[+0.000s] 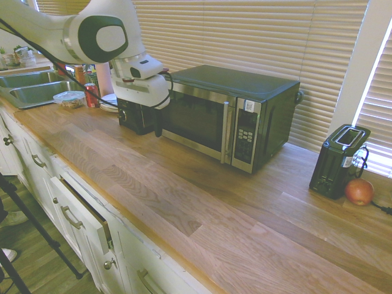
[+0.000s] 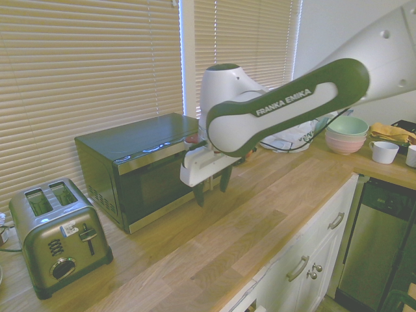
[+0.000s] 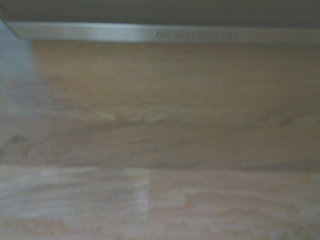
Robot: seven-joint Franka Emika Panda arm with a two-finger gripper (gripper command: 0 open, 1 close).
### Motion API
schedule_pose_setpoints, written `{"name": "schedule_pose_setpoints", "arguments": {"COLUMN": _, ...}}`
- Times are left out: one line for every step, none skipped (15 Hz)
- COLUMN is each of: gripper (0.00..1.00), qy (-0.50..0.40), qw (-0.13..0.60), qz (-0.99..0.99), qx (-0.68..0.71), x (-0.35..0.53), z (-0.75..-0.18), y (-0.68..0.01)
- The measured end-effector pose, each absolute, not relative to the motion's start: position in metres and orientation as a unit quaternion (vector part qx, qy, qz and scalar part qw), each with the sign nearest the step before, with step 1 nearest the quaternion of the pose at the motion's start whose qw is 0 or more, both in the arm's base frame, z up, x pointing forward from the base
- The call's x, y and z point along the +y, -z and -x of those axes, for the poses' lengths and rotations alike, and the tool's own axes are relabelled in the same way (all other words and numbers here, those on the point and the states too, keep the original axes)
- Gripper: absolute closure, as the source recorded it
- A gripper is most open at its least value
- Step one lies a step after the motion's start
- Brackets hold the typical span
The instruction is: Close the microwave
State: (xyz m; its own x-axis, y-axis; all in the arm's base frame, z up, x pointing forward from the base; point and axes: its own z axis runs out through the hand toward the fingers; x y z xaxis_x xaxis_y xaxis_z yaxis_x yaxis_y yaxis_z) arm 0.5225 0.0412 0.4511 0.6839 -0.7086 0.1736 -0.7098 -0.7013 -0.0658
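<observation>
The microwave [image 1: 228, 113] stands on the wooden counter [image 1: 184, 196] against the blinds, black with a steel front, dark glass door and vertical bar handle [image 1: 225, 131]. Its door lies flush with the button panel [image 1: 245, 136] in both exterior views. My gripper [image 2: 211, 188] hangs just in front of the door's hinge end, fingers [image 2: 199, 194] pointing down at the counter, open, with nothing between them. In the wrist view the steel lower strip of the microwave [image 3: 165, 34] runs along one edge, above bare wood.
A black toaster [image 1: 339, 160] and a red fruit [image 1: 359, 192] sit to the microwave's right. A black box-shaped thing [image 1: 131, 116] is half hidden behind my gripper. A sink [image 1: 33, 86], can and dishes lie beyond. A silver toaster [image 2: 57, 234], bowls [image 2: 346, 133] and a mug are also visible.
</observation>
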Motion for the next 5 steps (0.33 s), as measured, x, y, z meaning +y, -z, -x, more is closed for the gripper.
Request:
{"name": "schedule_pose_setpoints", "arguments": {"gripper": 0.00, "qy": -0.087, "qw": 0.006, "qz": -0.918, "qx": -0.387, "x": 0.040, "z": -0.507, "y": -0.445}}
{"name": "schedule_pose_setpoints", "arguments": {"gripper": 0.00, "qy": -0.082, "qw": 0.008, "qz": -0.918, "qx": -0.387, "x": 0.038, "z": -0.494, "y": -0.439}}
{"name": "schedule_pose_setpoints", "arguments": {"gripper": 0.00, "qy": -0.079, "qw": 0.009, "qz": -0.918, "qx": -0.390, "x": 0.033, "z": -0.486, "y": -0.433}}
{"name": "schedule_pose_setpoints", "arguments": {"gripper": 0.00, "qy": -0.073, "qw": 0.010, "qz": -0.917, "qx": -0.392, "x": 0.029, "z": -0.481, "y": -0.427}}
{"name": "schedule_pose_setpoints", "arguments": {"gripper": 0.00, "qy": -0.070, "qw": 0.010, "qz": -0.917, "qx": -0.394, "x": 0.025, "z": -0.479, "y": -0.421}}
